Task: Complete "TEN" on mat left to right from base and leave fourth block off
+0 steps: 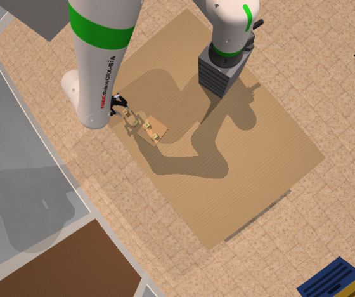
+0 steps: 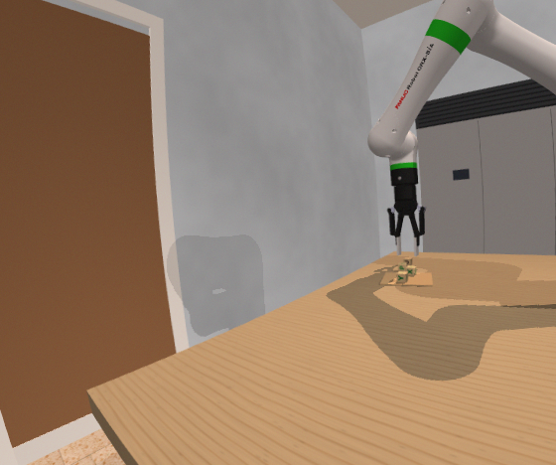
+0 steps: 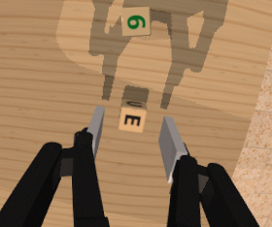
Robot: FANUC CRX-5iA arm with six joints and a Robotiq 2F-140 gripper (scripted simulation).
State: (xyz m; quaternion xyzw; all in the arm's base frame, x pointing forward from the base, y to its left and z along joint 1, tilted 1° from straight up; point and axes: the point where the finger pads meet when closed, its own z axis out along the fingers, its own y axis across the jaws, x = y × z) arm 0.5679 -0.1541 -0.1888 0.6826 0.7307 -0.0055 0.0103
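A small wooden block with the letter E (image 3: 132, 120) lies on the table, off the mat, letter up. My gripper (image 3: 132, 124) hangs straight above it, partly open, with a finger on either side of it in the wrist view and nothing between the fingers. In the side view the fingertips (image 2: 407, 251) are still a little above the blocks. From above, the mat (image 1: 153, 129) holds two blocks (image 1: 146, 124) (image 1: 155, 136); their letters are too small to read.
The E block (image 1: 126, 112) sits close to the table's edge, with tiled floor just beyond. The robot's own forearm (image 1: 97, 63) hides part of that corner from above. The grey base pedestal (image 1: 220, 75) stands at the table's far side.
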